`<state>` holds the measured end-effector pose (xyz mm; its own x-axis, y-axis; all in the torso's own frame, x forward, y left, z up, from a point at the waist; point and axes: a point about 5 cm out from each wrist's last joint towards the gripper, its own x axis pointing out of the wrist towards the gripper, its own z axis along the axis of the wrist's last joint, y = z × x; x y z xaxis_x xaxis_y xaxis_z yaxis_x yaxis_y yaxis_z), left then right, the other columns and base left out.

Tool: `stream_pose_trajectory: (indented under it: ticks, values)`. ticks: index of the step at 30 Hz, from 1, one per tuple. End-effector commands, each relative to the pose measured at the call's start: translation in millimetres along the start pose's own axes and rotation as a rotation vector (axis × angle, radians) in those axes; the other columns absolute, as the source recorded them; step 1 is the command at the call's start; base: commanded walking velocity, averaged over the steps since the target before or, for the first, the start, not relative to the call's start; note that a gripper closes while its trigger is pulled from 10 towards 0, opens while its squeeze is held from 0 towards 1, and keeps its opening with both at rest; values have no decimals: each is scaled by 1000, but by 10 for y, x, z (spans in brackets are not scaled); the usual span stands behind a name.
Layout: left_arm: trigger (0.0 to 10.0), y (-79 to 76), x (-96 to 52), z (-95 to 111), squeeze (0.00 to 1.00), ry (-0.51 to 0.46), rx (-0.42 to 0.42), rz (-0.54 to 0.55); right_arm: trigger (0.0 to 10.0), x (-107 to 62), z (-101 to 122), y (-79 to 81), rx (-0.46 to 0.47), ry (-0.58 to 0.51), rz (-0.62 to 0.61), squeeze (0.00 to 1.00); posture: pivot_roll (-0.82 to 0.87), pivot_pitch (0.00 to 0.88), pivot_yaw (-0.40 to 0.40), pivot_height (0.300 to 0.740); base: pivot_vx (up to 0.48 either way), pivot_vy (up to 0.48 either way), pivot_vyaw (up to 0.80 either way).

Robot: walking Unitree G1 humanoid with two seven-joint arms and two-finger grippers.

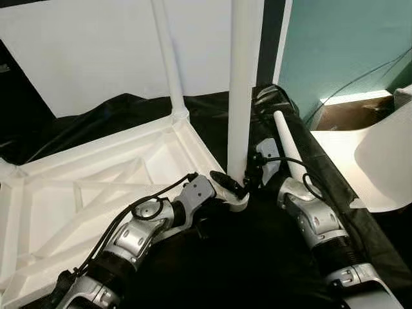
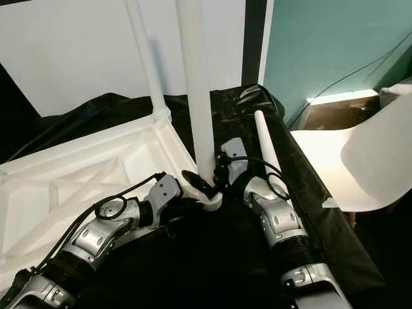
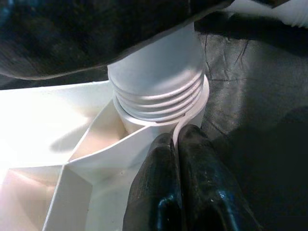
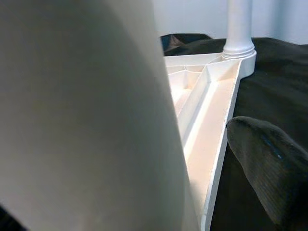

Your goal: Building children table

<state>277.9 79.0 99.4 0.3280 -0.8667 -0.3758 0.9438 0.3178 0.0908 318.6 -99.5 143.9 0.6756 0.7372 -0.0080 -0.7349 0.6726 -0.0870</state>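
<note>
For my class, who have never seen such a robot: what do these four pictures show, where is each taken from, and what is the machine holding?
A humanoid robot with two silver arms is building a white children's table. Two pictures come from its head and two from its wrists. The tabletop lies upside down on black cloth. One leg already stands in the far corner. The right gripper is at the base of a second upright leg; its threads have not gone fully into the near corner socket. The left gripper, shut, presses against that corner. A spare leg lies to the right.

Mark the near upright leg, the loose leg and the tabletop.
near upright leg (image 1: 244, 84), left eye view, mid shaft
loose leg (image 1: 287, 143), left eye view, shaft on the black cloth
tabletop (image 1: 84, 168), left eye view, rim of the ribbed underside
</note>
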Motion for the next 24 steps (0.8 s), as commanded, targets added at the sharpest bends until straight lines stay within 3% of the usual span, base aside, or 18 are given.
stream_pose_trajectory:
  ticks: [1, 4, 11, 23, 24]
  values:
    - [10000, -209, 16, -250, 0, 65, -92, -150, 10000, 50, 0, 8, -13, 17, -13, 0, -5, 0, 39, 740, 0, 0, 800]
    - [10000, -209, 15, -248, 0, 64, -93, -149, 10000, 53, -3, -28, 22, 9, -42, 0, -4, 0, 38, 740, 0, 0, 533]
    - [10000, -222, 21, -251, 0, 63, -95, -154, 10000, 50, -28, -61, -1, 27, -68, 0, -6, 0, 38, 740, 0, 0, 0]
    - [10000, -237, 23, -264, 0, 76, -97, -181, 10000, -36, 72, -96, -110, 44, 100, 0, -17, 0, 45, 740, 0, 0, 0]
    - [7961, -245, 27, -266, 0, 81, -97, -196, 10000, -66, 91, -113, -134, 58, 154, 0, -28, 0, 52, 740, 0, 0, 0]
